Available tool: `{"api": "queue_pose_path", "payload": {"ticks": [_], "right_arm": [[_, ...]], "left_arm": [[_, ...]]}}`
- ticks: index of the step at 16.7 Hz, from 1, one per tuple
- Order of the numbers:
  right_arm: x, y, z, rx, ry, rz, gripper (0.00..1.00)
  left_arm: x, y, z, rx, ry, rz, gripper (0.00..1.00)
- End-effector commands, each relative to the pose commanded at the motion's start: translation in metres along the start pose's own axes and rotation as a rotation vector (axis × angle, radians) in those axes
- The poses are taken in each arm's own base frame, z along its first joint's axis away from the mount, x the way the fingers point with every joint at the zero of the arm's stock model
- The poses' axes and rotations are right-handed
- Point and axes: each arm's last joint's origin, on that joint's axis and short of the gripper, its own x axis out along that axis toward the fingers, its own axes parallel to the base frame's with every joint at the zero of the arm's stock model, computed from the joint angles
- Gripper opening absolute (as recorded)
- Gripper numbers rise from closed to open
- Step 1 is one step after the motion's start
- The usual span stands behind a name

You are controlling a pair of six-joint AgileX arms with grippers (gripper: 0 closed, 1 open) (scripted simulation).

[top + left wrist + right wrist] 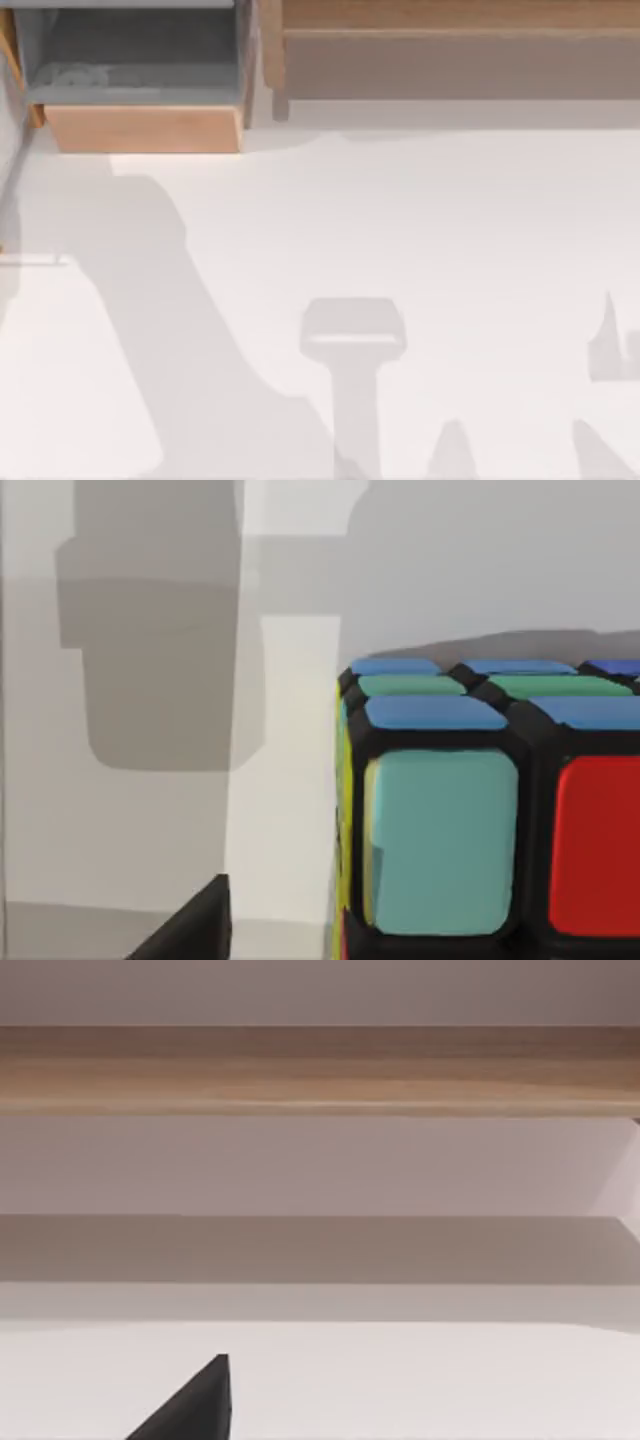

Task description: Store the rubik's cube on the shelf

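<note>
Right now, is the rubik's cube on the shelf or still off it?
Cannot tell for sure. The rubik's cube sits upright on a pale surface in the left wrist view; the shelf in the top view has no cube on its visible part.

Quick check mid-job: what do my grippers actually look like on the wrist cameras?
Left gripper: a plain matte-black wedge with a straight edge, no markings or cables visible. Right gripper: the same black wedge. On the top view, the arms cast grey shadows across the white table.
</note>
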Motion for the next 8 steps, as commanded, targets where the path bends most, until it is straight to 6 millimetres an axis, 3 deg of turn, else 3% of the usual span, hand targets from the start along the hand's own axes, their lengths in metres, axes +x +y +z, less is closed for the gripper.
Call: {"api": "queue_pose_path", "payload": {"ticks": [8], "right_arm": [[0.0, 0.0, 0.0, 0.0, 0.0, 0.0, 1.0]], "left_arm": [[0.0, 0.0, 0.0, 0.0, 0.0, 0.0, 0.4]]}}
